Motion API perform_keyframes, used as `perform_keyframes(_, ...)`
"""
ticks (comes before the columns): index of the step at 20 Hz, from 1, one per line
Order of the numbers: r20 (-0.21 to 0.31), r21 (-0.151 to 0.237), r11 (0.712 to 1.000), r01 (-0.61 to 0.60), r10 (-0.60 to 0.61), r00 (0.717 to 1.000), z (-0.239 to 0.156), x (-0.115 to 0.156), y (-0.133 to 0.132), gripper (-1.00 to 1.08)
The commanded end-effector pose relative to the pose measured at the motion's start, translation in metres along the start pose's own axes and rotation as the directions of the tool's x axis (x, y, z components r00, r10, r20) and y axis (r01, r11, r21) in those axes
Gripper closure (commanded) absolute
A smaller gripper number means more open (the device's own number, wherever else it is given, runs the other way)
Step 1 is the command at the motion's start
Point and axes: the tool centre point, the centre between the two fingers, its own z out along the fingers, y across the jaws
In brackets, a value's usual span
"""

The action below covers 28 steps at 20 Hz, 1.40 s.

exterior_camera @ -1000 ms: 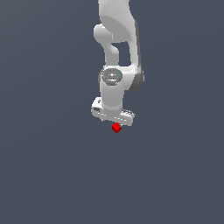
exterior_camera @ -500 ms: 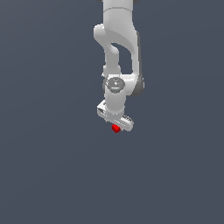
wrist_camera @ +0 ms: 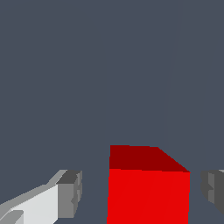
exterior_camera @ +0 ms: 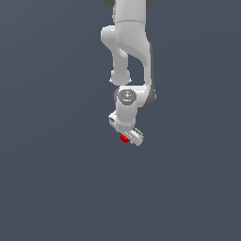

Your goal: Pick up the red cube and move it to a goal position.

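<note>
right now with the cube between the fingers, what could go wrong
1. In the wrist view both fingers stand apart from the red cube, with gaps on each side, so it isn't clamped yet; lifting now would likely leave it behind.
2. The cube looks off-centre between them, so one finger may touch first and push it sideways.
3. In the exterior view the gripper partly hides the cube, so contact is hard to confirm.

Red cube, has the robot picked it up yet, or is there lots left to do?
Done: the hand has reached the red cube, with a finger on each side. In hand: the grab; gaps show between both fingers and the cube, so it is not gripped. Left: closing, lifting, and carrying it to the goal, which isn't visible.
</note>
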Motion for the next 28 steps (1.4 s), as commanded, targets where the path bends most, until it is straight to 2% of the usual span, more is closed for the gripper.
perform_keyframes(1, -0.002, 0.001, 1.0, -0.026, 0.026, 1.0, 0.004, -0.001, -0.001, -0.92)
perform_keyframes(6, -0.002, 0.002, 0.999, -0.044, 0.044, 0.999, 0.008, -0.002, -0.002, -0.92)
perform_keyframes(7, -0.002, 0.002, 0.999, -0.044, 0.044, 0.999, 0.008, -0.002, -0.002, 1.08)
perform_keyframes(20, -0.002, 0.002, 0.999, -0.044, 0.044, 0.999, 0.005, -0.002, -0.002, 1.08)
perform_keyframes(28, -0.002, 0.002, 0.999, -0.044, 0.044, 0.999, -0.027, 0.009, -0.005, 1.08)
